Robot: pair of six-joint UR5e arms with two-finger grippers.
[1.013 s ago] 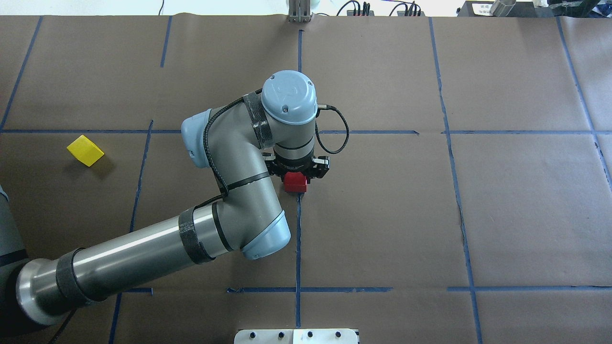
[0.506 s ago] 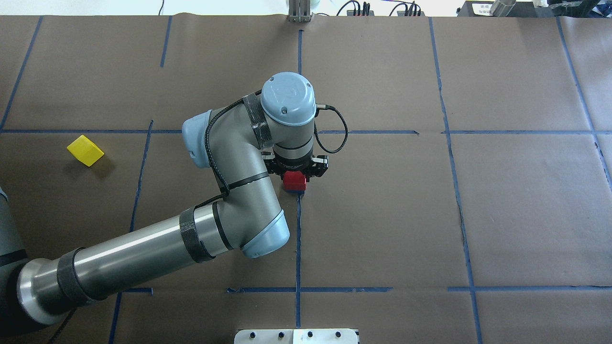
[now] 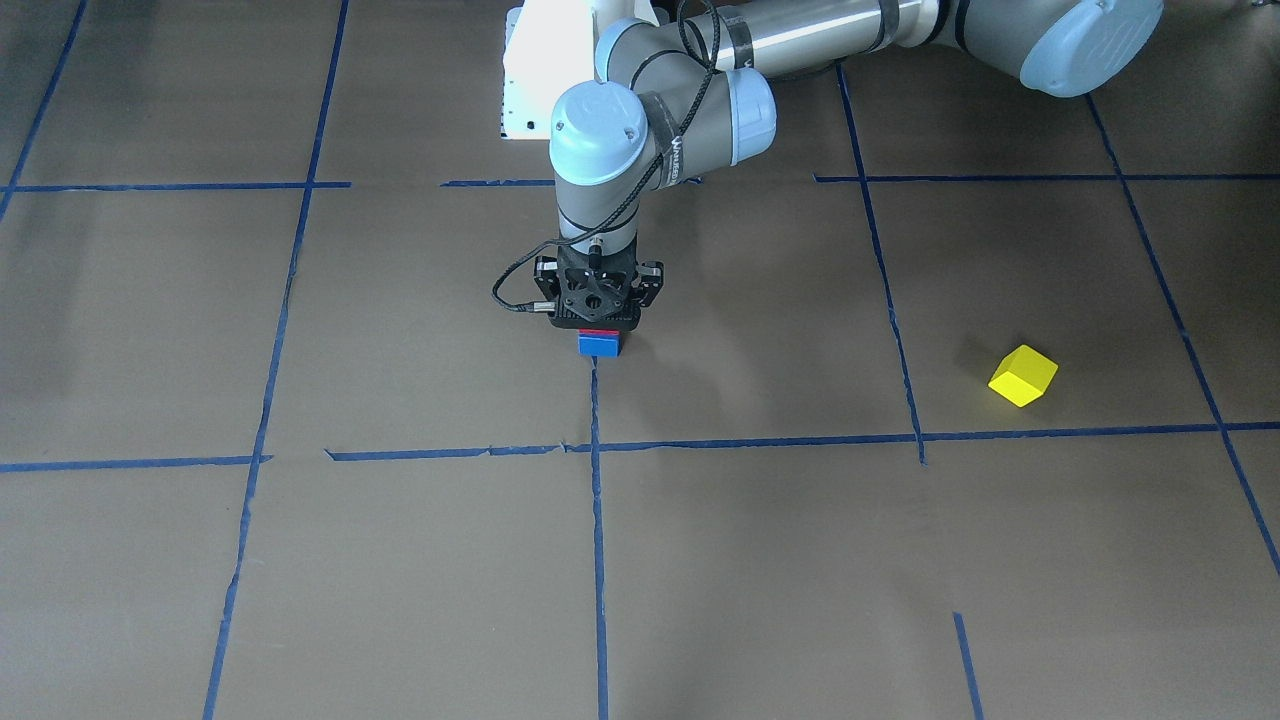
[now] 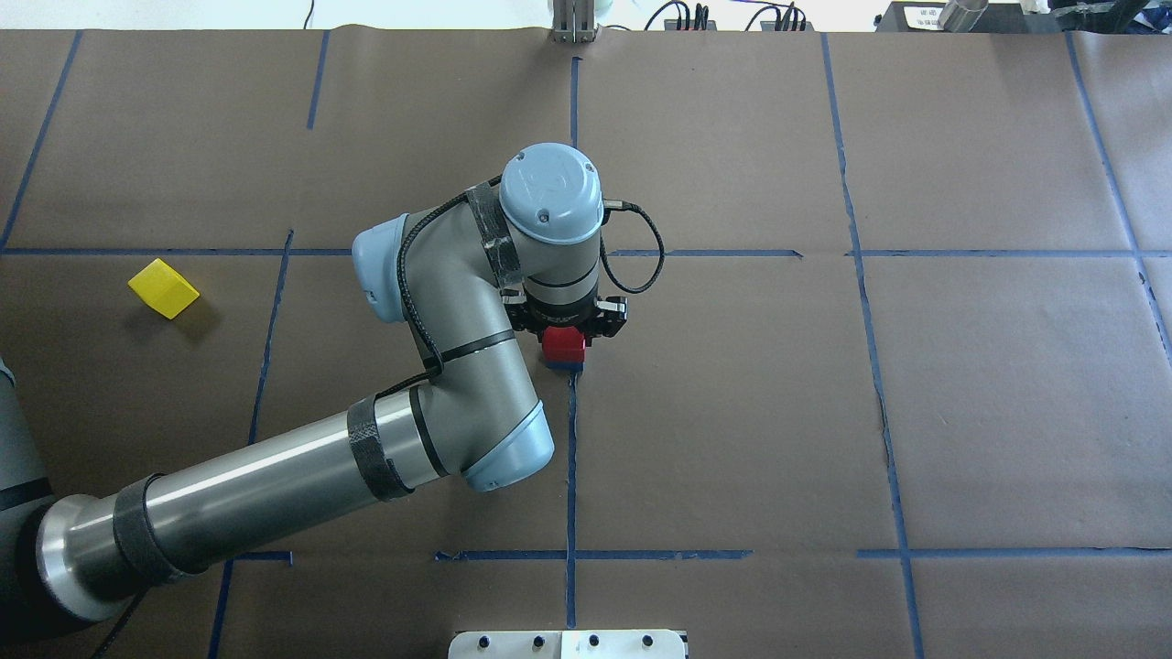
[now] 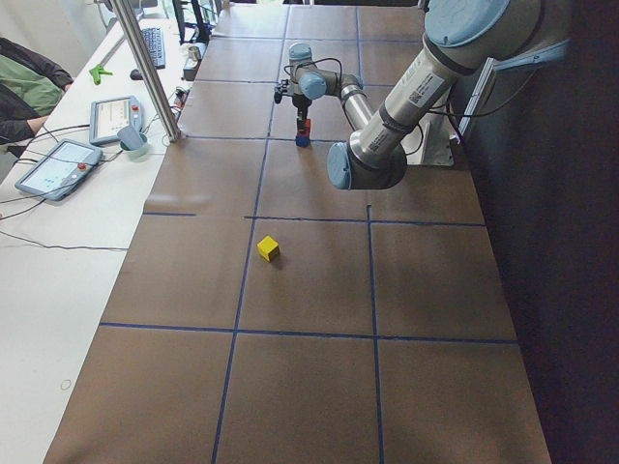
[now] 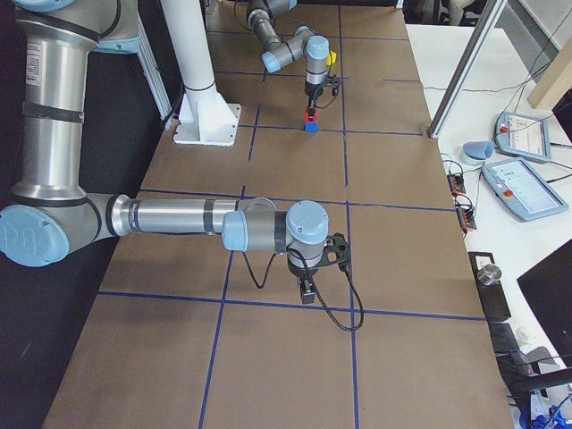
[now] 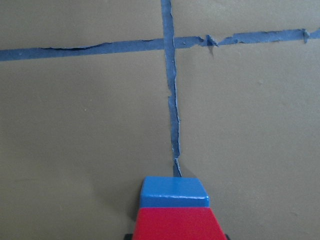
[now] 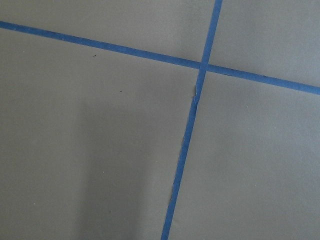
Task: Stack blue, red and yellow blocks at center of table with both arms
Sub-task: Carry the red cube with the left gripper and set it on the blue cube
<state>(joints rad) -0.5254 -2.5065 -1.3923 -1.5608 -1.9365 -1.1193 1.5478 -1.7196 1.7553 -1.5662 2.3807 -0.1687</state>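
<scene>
The red block (image 4: 563,342) sits on top of the blue block (image 4: 568,365) at the table's centre, on a blue tape line. My left gripper (image 4: 565,335) stands straight above the stack and is shut on the red block. The left wrist view shows the red block (image 7: 175,224) resting on the blue block (image 7: 173,192). The yellow block (image 4: 163,288) lies alone at the far left of the table, on the right in the front view (image 3: 1023,376). My right gripper (image 6: 307,290) shows only in the exterior right view, low over bare table; I cannot tell whether it is open.
Brown paper with blue tape lines (image 4: 570,458) covers the table. The robot's white base plate (image 4: 568,643) is at the near edge. Tablets and cables (image 6: 518,188) lie on the side table beyond the far edge.
My left gripper has come down slightly with the red block, and a strip of the blue block now shows under it. The yellow block has not moved.
</scene>
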